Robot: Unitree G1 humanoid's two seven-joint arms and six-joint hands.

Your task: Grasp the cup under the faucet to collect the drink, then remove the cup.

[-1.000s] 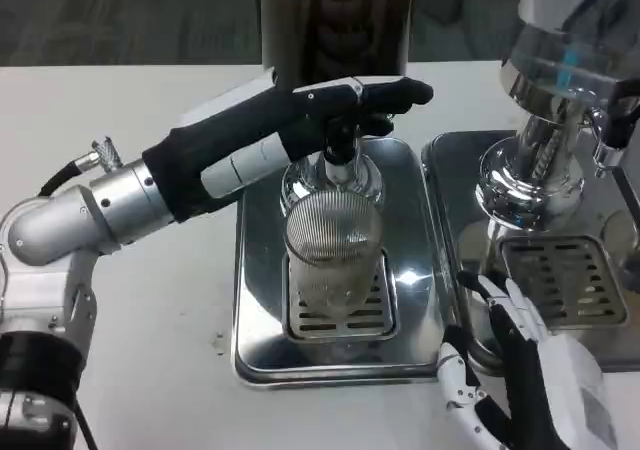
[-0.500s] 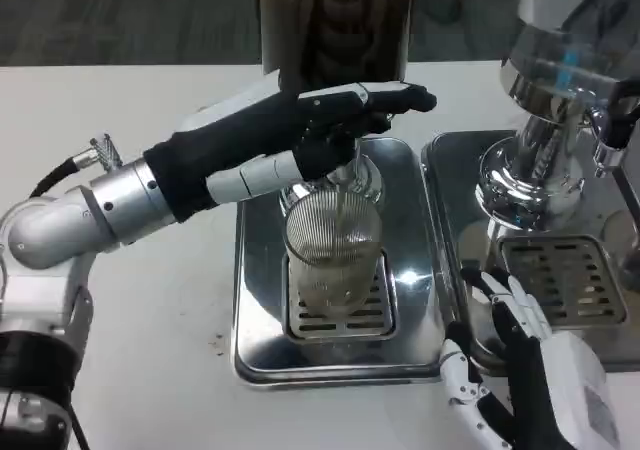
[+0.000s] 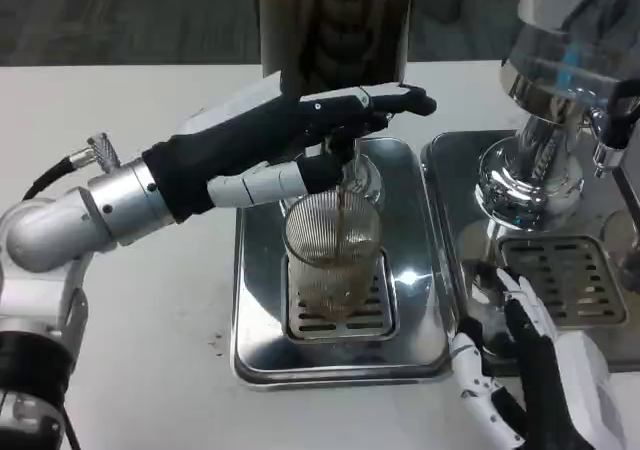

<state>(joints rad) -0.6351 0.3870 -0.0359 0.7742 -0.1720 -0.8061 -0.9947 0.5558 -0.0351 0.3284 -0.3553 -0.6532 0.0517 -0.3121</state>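
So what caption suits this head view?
Left hand at the faucet as brown drink streams into the ribbed cup.

— Looking from where?
— From the robot's head or chest, down and forward onto the white table (image 3: 150,100), quite near.
— Far edge in view?
— Yes, with perhaps dark floor beyond, blurred.

A second chrome dispenser (image 3: 545,120) stands on its own drip tray (image 3: 560,280) on the white table (image 3: 130,110).
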